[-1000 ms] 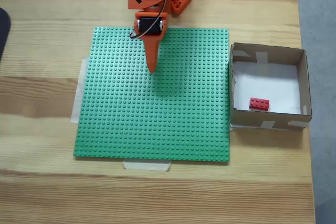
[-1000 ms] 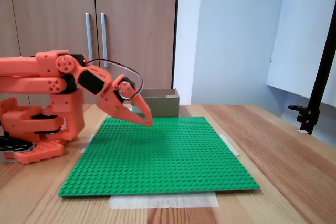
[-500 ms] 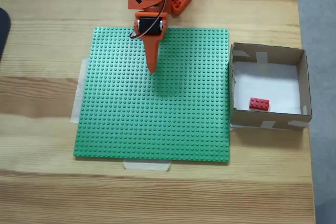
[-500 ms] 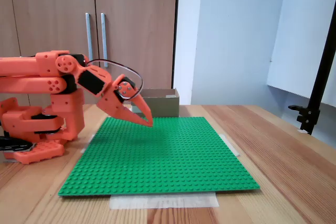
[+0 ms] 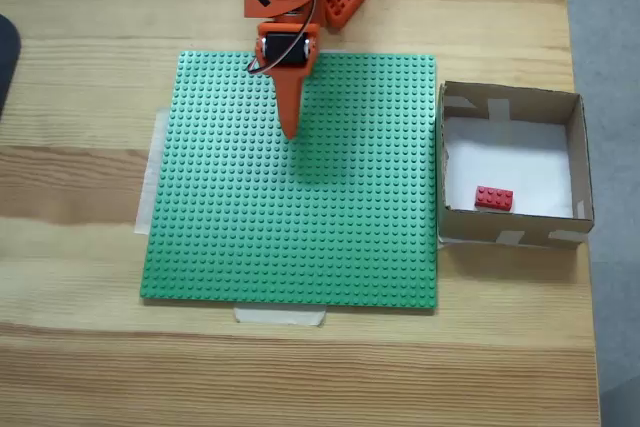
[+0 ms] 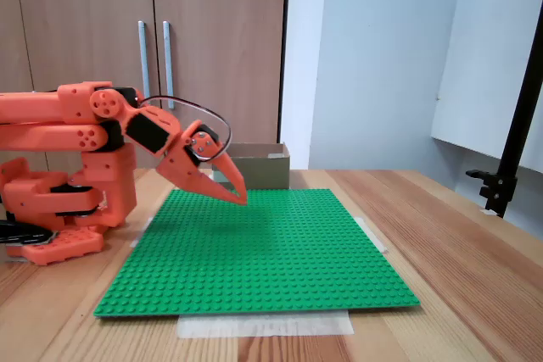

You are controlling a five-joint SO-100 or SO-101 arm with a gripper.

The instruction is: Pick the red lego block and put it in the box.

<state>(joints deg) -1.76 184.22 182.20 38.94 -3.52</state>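
Red lego block is lying inside the box at its 7 o'clock corner, placement apparently finished; gripper, fingers clenched and empty, is hovering over green baseplate.

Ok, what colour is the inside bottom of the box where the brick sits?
White, seen best in the top-down fixed view: the box has a white bottom under the red lego block.

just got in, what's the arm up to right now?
Nothing in hand. The gripper is shut and empty, hanging above the green baseplate close to the arm's base. The red lego block already lies inside the box, near its front wall in a fixed view. Placement looks finished.
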